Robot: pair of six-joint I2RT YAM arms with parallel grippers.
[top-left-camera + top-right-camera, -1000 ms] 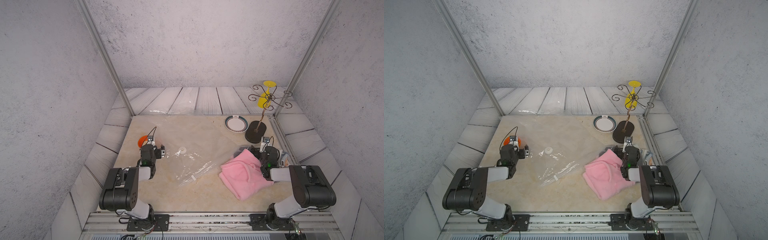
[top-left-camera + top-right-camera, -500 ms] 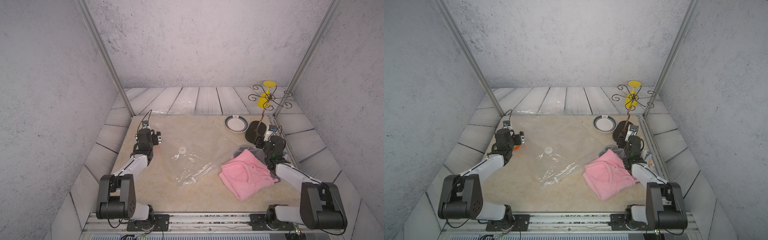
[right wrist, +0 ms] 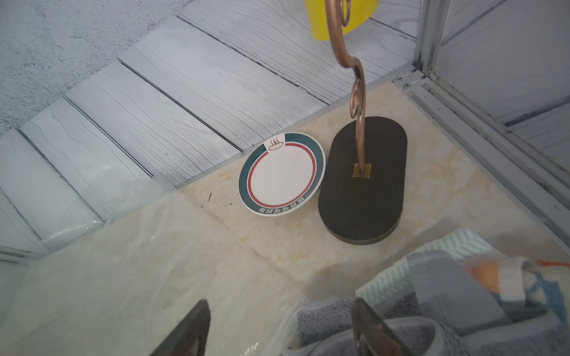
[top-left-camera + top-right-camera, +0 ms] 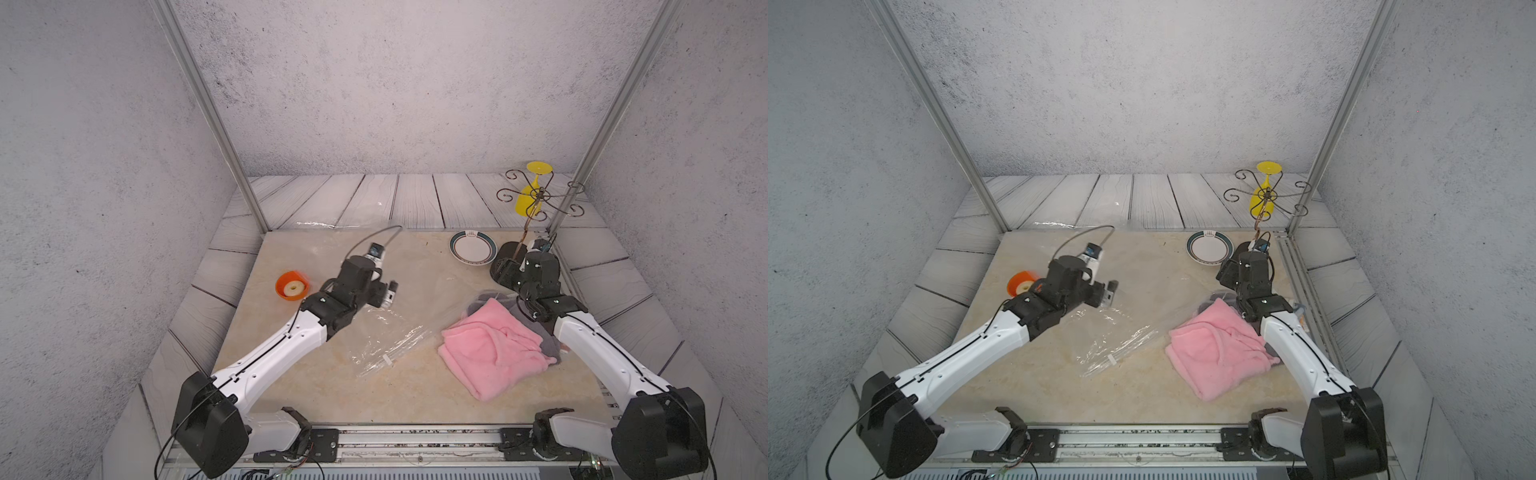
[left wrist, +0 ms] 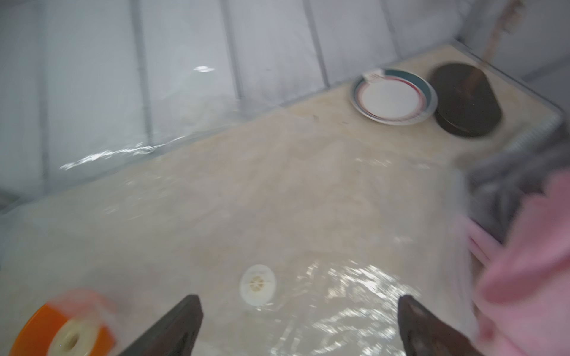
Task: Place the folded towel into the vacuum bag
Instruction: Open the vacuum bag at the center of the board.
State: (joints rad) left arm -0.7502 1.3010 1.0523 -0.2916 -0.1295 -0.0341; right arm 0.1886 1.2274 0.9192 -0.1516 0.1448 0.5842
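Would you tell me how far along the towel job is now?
Nothing looks done yet: the pink towel lies outside the vacuum bag, which lies flat. In hand: neither gripper holds anything; the left gripper hovers open over the bag near its valve, the right gripper is open by the grey towels. Left: opening the bag and sliding the towel in.

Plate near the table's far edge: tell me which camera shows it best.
The right wrist view: the plate is close, sharp and whole, its green and red rings and rim lettering clear. The left wrist view shows it whole but motion-blurred. In both top views it is whole but small and far off.
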